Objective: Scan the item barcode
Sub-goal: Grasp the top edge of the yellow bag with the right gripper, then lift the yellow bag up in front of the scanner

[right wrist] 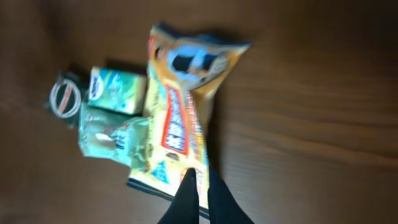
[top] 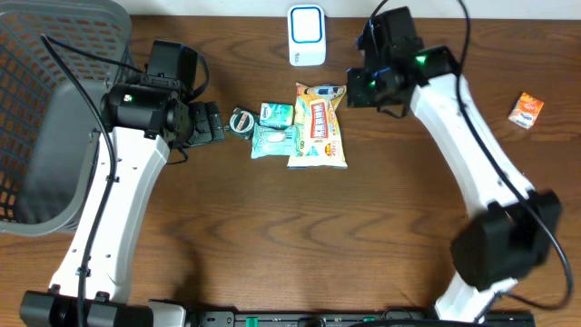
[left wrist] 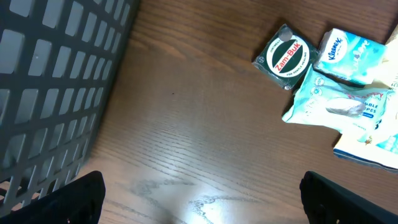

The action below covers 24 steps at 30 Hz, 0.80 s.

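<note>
A yellow snack packet (top: 318, 127) lies mid-table beside a teal wipes packet (top: 275, 141), a Kleenex pack (top: 276, 113) and a round Zam-Buk tin (top: 242, 121). My right gripper (top: 360, 86) is at the snack packet's upper right corner. In the blurred right wrist view its fingers (right wrist: 202, 174) are pressed together over the end of the snack packet (right wrist: 180, 106), holding nothing. My left gripper (top: 207, 123) hangs wide open just left of the tin, with bare wood between its fingers (left wrist: 205, 199). No barcode shows on any item.
A white device with a blue rim (top: 307, 34) stands at the back centre. A grey mesh basket (top: 54, 118) fills the left side, close to my left arm. A small orange packet (top: 526, 110) lies far right.
</note>
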Each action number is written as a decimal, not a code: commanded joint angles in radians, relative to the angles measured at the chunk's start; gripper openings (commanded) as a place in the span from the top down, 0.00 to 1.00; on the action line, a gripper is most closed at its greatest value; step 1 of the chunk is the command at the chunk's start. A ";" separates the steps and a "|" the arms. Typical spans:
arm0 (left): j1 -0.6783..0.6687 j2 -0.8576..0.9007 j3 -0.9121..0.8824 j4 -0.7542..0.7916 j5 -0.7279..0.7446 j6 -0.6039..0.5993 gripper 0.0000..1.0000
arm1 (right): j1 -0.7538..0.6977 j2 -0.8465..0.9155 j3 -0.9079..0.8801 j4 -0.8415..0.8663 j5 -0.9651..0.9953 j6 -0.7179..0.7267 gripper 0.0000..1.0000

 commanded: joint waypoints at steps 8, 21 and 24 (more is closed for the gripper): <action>0.002 -0.002 -0.001 -0.002 -0.017 -0.005 0.01 | 0.026 -0.011 0.002 -0.082 0.372 -0.050 0.99; 0.002 -0.002 -0.001 -0.002 -0.017 -0.005 0.01 | -0.028 0.246 0.002 0.076 -0.262 -0.045 0.12; 0.002 -0.002 -0.001 -0.002 -0.017 -0.005 0.02 | -0.042 0.330 0.002 0.141 -0.370 -0.045 0.11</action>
